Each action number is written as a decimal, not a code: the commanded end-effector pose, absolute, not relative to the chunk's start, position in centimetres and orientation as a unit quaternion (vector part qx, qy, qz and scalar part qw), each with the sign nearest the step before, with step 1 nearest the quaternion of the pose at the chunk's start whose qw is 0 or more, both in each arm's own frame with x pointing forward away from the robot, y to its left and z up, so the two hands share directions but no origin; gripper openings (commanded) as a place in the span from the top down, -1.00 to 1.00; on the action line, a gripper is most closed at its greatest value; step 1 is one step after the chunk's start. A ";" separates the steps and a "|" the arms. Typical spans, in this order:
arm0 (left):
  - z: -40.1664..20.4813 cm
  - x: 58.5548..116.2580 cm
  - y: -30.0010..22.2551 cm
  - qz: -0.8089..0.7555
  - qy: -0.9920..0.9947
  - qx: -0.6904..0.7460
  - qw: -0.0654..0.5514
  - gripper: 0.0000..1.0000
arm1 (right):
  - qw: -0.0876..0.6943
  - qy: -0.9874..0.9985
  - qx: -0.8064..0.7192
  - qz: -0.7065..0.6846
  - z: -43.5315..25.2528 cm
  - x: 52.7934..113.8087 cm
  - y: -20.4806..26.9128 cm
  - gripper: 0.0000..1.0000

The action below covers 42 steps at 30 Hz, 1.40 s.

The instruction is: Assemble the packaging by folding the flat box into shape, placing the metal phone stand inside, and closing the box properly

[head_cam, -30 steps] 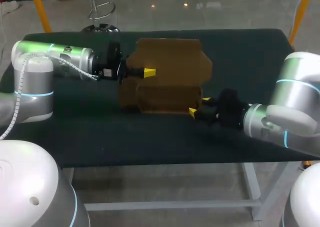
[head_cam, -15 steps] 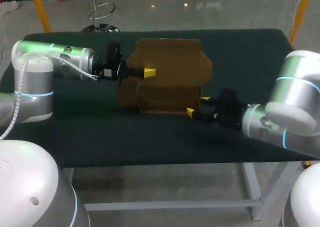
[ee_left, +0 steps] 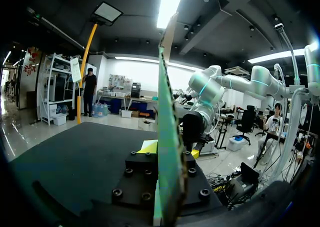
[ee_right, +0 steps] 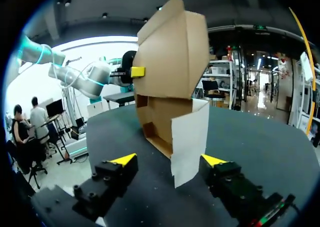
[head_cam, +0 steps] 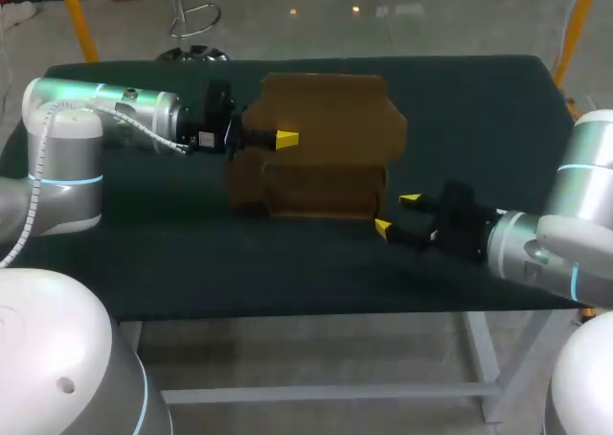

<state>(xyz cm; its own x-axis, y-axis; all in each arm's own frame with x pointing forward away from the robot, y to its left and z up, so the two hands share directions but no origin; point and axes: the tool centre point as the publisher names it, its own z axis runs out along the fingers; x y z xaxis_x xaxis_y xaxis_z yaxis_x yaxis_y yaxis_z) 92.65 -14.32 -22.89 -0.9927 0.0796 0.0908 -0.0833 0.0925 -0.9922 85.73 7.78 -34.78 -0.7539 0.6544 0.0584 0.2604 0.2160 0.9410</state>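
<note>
A dark, matte tabletop (head_cam: 192, 253) carried everything. Near its middle, towards the far edge, stood a brown cardboard box (head_cam: 321, 148), only partly folded: a low open tray sat on the tabletop, and a tall upright panel (head_cam: 326, 119) with cut corners rose behind it.

The left arm (head_cam: 105, 119), silver with a black wrist, lay level over the tabletop from the left side. The right arm (head_cam: 536, 243), also silver, came in low from the right front corner.

The left claw (head_cam: 283, 140) was at the left edge of the upright panel, closed upon it. One yellow fingertip (head_cam: 285, 139) showed on the panel's near face. In the left wrist view the same panel (ee_left: 167, 112) ran edge-on straight up through the left claw (ee_left: 170, 149), with a black finger block tight against each side.

The right claw (head_cam: 397, 215) sat low, just beside the box's right front corner and apart from it. Its two yellow tips were spread wide and held nothing. In the right wrist view the box (ee_right: 170, 62) stood ahead of the right claw (ee_right: 169, 162), and a pale side flap (ee_right: 190, 137) hung out from the tray in line with the gap between the fingers, touching neither. The left claw's yellow tip (ee_right: 137, 72) showed there too, on the panel's far edge.
</note>
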 end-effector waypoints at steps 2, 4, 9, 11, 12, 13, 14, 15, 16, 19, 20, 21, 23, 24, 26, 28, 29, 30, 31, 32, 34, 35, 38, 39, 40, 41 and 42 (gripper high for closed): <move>-23.2 92.7 -14.4 0.674 -0.736 0.000 0.062 1.00 | 0.162 0.766 0.277 0.557 -33.9 84.6 4.8 -0.69; -23.2 92.7 -14.4 0.674 -0.736 0.000 0.062 1.00 | 0.159 0.772 0.262 0.557 -33.8 84.6 4.3 -0.69; -23.2 92.7 -14.4 0.674 -0.736 0.000 0.062 1.00 | 0.153 0.785 0.231 0.554 -33.9 85.2 3.3 -0.70; -23.2 92.7 -14.4 0.674 -0.736 0.000 0.062 1.00 | 0.148 0.788 0.222 0.555 -34.1 85.7 3.0 -0.68; -23.2 92.7 -14.4 0.674 -0.736 0.000 0.062 1.00 | 0.147 0.790 0.216 0.554 -34.2 86.0 2.9 -0.67; -23.2 92.7 -14.4 0.674 -0.736 0.000 0.062 1.00 | 0.146 0.791 0.212 0.555 -34.2 86.2 2.8 -0.65; -23.2 92.7 -14.4 0.674 -0.736 0.000 0.062 1.00 | 0.143 0.792 0.204 0.557 -34.3 86.5 2.7 -0.66; -23.2 92.7 -14.4 0.674 -0.736 0.000 0.062 1.00 | 0.141 0.794 0.201 0.557 -34.4 86.8 2.6 -0.65; -23.2 92.7 -14.4 0.674 -0.736 0.000 0.062 1.00 | 0.141 0.794 0.200 0.556 -34.4 87.0 2.6 -0.62; -23.2 92.7 -14.4 0.674 -0.736 0.000 0.062 1.00 | 0.136 0.797 0.192 0.556 -34.5 87.5 2.4 -0.62; -23.2 92.7 -14.4 0.674 -0.736 0.000 0.062 1.00 | 0.135 0.798 0.190 0.556 -34.6 87.6 2.4 -0.61; -23.2 92.7 -14.4 0.674 -0.736 0.000 0.062 1.00 | 0.134 0.799 0.188 0.556 -34.7 87.8 2.3 -0.61; -23.2 92.7 -14.4 0.674 -0.736 0.000 0.062 1.00 | 0.132 0.799 0.186 0.556 -34.8 88.1 2.1 -0.61; -23.2 92.7 -14.4 0.674 -0.736 0.000 0.062 1.00 | 0.130 0.800 0.185 0.556 -34.9 88.2 2.1 -0.61; -23.2 92.7 -14.4 0.674 -0.736 0.000 0.062 1.00 | 0.128 0.800 0.185 0.557 -35.1 88.3 2.1 -0.61; -23.2 92.7 -14.4 0.674 -0.736 0.000 0.062 1.00 | 0.126 0.800 0.184 0.557 -35.2 88.5 2.0 -0.62; -23.2 92.7 -14.4 0.674 -0.736 0.000 0.062 1.00 | 0.125 0.800 0.184 0.558 -35.3 88.6 2.0 -0.62; -23.2 92.7 -14.4 0.674 -0.736 0.000 0.062 1.00 | 0.124 0.799 0.185 0.558 -35.3 88.7 2.0 -0.60; -23.2 92.7 -14.4 0.674 -0.736 0.000 0.062 1.00 | 0.123 0.798 0.185 0.560 -35.4 88.7 2.0 -0.62; -23.2 92.7 -14.4 0.674 -0.736 0.000 0.062 1.00 | 0.123 0.798 0.184 0.560 -35.4 88.8 2.0 -0.60; -23.2 92.7 -14.4 0.674 -0.736 0.000 0.062 1.00 | 0.122 0.797 0.184 0.562 -35.4 88.9 2.0 -0.62; -23.2 92.7 -14.4 0.674 -0.736 0.000 0.062 1.00 | 0.122 0.797 0.184 0.562 -35.5 89.0 2.1 -0.61; -23.5 92.7 -14.3 0.665 -0.744 0.000 0.060 1.00 | 0.119 0.797 0.184 0.562 -35.7 89.2 2.3 -0.61; -23.6 92.7 -14.3 0.665 -0.744 -0.001 0.062 1.00 | 0.119 0.798 0.184 0.561 -35.7 89.3 2.4 -0.59; -23.6 92.6 -14.3 0.660 -0.749 -0.002 0.059 1.00 | 0.118 0.799 0.184 0.561 -35.7 89.3 2.5 -0.58; -23.8 92.6 -14.3 0.655 -0.753 -0.001 0.056 1.00 | 0.117 0.799 0.184 0.560 -35.8 89.3 2.6 -0.58; -23.8 92.6 -14.3 0.655 -0.753 -0.002 0.057 1.00 | 0.117 0.800 0.184 0.559 -35.8 89.3 2.7 -0.59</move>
<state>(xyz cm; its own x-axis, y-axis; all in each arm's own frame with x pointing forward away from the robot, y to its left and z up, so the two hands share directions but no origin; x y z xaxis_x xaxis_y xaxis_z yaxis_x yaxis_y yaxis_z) 92.70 -14.22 -23.71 -0.9938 0.0768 0.0809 -0.0702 0.1325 -0.9887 89.00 2.44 -35.59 -0.9032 0.4288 0.0166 0.1622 0.3054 0.9383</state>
